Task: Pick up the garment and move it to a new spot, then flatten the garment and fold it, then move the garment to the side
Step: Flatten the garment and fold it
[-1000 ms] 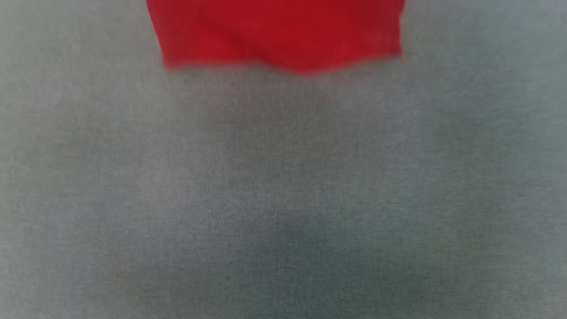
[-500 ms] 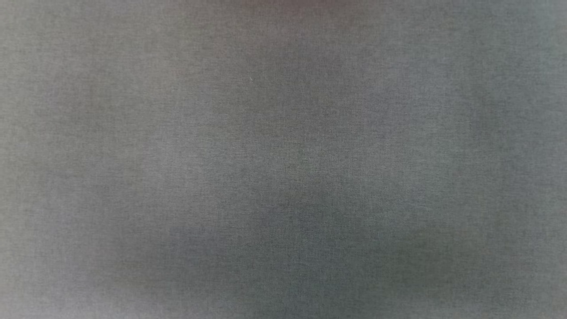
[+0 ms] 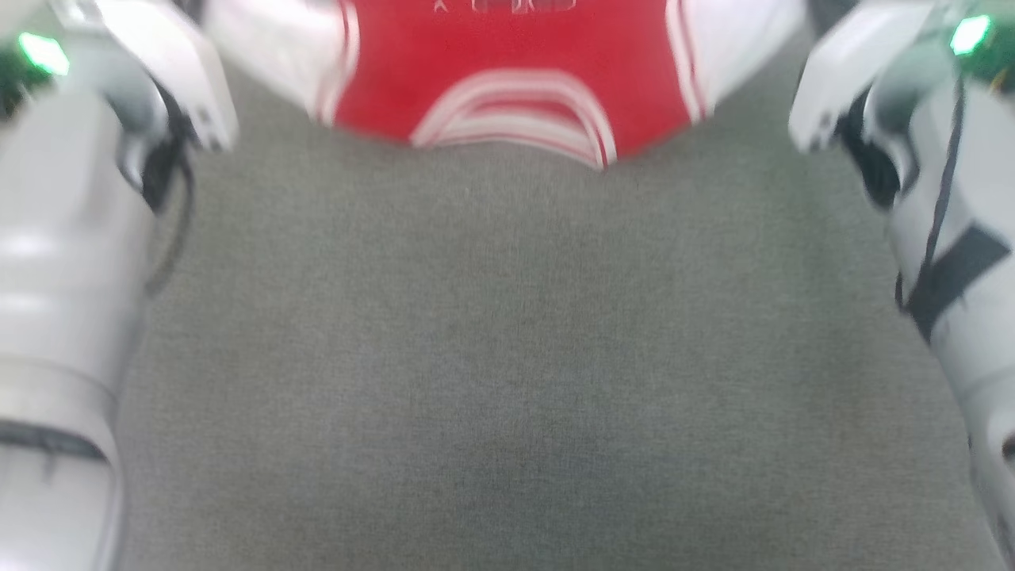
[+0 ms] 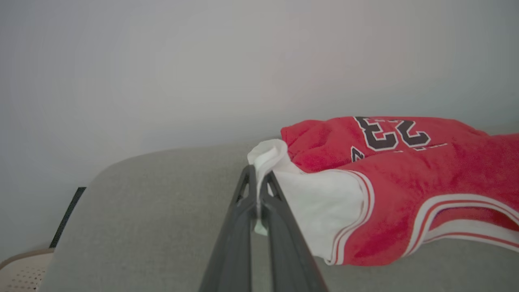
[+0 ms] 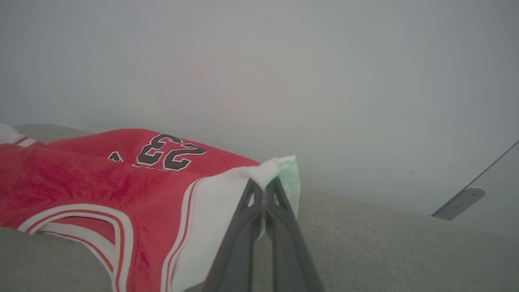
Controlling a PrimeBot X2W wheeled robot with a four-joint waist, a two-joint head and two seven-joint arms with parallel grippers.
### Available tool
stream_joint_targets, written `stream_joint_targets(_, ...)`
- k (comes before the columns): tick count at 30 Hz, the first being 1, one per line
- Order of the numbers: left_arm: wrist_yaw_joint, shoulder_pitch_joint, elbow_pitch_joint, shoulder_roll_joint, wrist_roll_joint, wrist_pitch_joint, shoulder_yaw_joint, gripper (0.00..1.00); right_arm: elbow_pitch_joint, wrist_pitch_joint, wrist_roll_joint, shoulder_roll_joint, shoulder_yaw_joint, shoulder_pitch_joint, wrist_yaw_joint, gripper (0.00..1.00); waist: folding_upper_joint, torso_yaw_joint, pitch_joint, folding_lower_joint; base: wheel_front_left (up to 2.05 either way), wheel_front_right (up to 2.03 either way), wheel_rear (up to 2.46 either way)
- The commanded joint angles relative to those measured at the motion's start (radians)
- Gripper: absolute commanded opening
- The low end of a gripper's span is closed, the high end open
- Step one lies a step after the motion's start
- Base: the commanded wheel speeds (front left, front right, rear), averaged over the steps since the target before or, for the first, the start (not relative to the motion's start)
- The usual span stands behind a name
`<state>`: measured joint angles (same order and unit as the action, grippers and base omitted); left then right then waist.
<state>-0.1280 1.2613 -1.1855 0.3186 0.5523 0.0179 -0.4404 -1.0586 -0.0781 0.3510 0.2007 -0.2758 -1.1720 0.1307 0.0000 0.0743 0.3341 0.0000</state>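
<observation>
Left wrist view: a white corner of the garment (image 4: pixel 397 182) (numerals "23" visible) is pinched between the pressed-together left fingers (image 4: pixel 241 227); its opposite white corner is pinched by the right fingers (image 5: pixel 284 243). The garment's red middle is laid on the grey tabletop (image 4: pixel 154 211).

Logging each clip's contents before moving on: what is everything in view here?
garment: one, red with white panels, black 23, resting on the grey surface
grey surface: one, grey fabric, under the garment
wall: one, pale grey, behind the surface
perforated object: one, beige, left wrist view's lower-left corner
bracket: one, metallic, right wrist view's right side
left forearm: one, white
right forearm: one, white
left pincer: one, dark, shut on garment's white corner
right pincer: one, dark, likewise
</observation>
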Motion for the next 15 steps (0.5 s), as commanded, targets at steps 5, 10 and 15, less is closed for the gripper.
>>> stream_joint_targets(5,-0.002,-0.17,0.063,0.022,0.069,-0.109,-0.05,0.0,0.148,0.157,0.178,0.079,-0.098,0.181,0.0,0.0,0.0,-0.006,-0.11,0.0,0.0,0.0,0.0)
stream_joint_targets(10,-0.003,-0.318,0.157,0.074,0.128,-0.198,-0.077,0.0,0.327,0.32,0.31,0.179,-0.163,0.358,0.0,0.0,0.0,-0.009,-0.161,0.0,0.0,0.0,0.0)
stream_joint_targets(15,0.013,-0.459,0.275,0.127,0.175,-0.262,-0.061,0.0,0.502,0.444,0.395,0.276,-0.171,0.516,0.0,0.0,0.0,-0.015,-0.192,0.0,0.0,0.0,0.0)
